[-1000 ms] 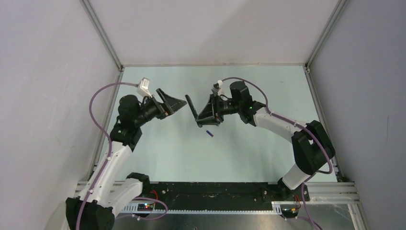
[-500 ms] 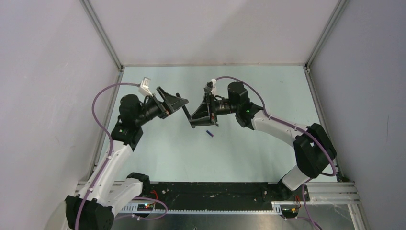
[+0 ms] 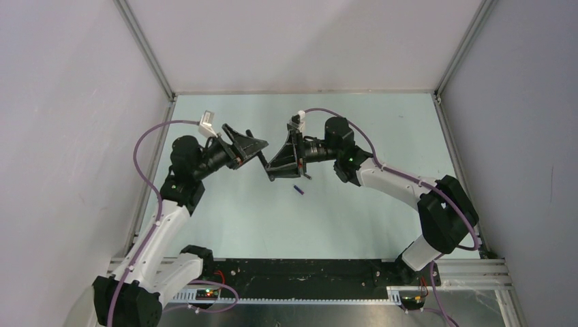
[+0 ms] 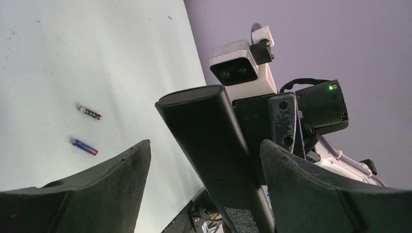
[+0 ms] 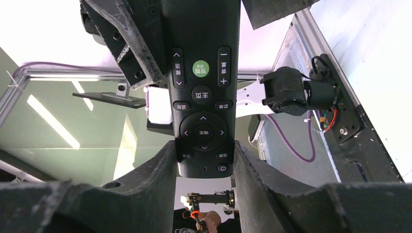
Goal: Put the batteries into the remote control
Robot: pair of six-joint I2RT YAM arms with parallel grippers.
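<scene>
Right jaws clamp the remote control [image 5: 204,97] edgewise; left jaws straddle it loosely.

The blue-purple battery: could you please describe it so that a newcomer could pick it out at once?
On the pale green table, look just on the near side of the right gripper, which holds the remote control. The blue-purple battery lies there on bare tabletop. Its neighbour, the other battery, is dark with a pale metallic end; this one is blue shading to purple.
</scene>
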